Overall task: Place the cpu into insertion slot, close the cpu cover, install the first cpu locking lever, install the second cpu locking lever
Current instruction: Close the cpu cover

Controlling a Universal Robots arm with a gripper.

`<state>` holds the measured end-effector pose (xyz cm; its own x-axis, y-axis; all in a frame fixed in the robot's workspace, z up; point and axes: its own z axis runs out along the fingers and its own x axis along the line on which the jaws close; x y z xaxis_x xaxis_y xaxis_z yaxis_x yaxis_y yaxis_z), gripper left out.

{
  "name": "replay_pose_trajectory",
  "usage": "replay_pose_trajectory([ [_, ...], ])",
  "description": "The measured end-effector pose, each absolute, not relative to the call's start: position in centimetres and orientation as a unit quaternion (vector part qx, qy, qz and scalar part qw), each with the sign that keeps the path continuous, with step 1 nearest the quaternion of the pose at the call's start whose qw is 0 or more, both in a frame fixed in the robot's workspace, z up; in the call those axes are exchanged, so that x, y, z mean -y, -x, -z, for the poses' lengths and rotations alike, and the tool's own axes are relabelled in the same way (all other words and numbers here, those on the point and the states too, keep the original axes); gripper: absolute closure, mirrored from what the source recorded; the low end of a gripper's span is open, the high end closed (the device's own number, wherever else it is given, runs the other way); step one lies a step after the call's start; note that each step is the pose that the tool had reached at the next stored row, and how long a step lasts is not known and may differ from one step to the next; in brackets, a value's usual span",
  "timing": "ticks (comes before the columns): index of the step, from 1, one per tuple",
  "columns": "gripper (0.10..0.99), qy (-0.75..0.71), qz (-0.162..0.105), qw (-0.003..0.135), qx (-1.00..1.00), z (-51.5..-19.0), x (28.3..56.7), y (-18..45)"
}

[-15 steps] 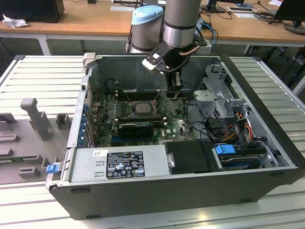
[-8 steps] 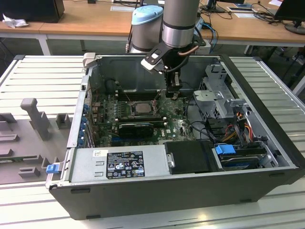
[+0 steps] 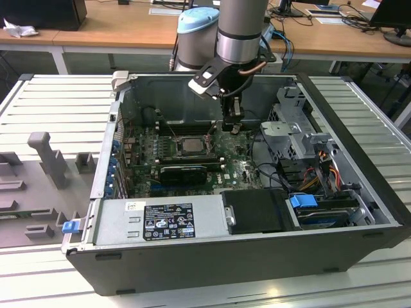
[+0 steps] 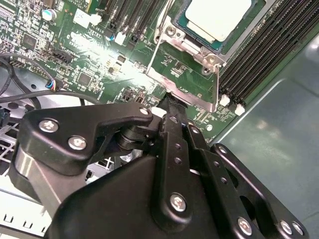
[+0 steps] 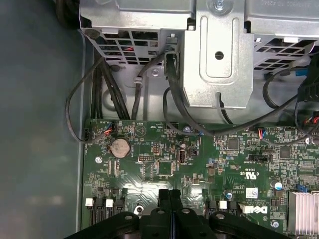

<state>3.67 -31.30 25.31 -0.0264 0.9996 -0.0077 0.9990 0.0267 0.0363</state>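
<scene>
The cpu (image 4: 219,17) lies flat in its socket on the green motherboard (image 5: 199,159), its pale metal top facing up; in the exterior view the cpu (image 3: 190,145) sits mid-board. The cpu cover (image 4: 216,82) is a thin metal frame tilted up from the socket edge, with the board showing through its window. In the exterior view the cover (image 3: 214,133) stands at the socket's right side. My gripper (image 4: 167,102) is shut with nothing between its fingers, its tip right at the cover's outer edge. Both the first wrist view (image 5: 169,195) and the exterior view (image 3: 232,127) show the gripper.
The open case's walls (image 3: 359,154) surround the board. A metal drive cage (image 5: 214,55) and black cables (image 5: 124,94) lie beyond the board's edge. Memory slots (image 4: 259,55) flank the socket. A power supply (image 3: 160,221) fills the case's front.
</scene>
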Motion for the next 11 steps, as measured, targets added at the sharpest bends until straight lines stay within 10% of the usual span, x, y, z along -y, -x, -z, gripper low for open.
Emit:
replay_pose_trajectory([
  [11,0.98,-0.698,-0.01,0.015,-0.716,-25.31,31.3,-3.37],
])
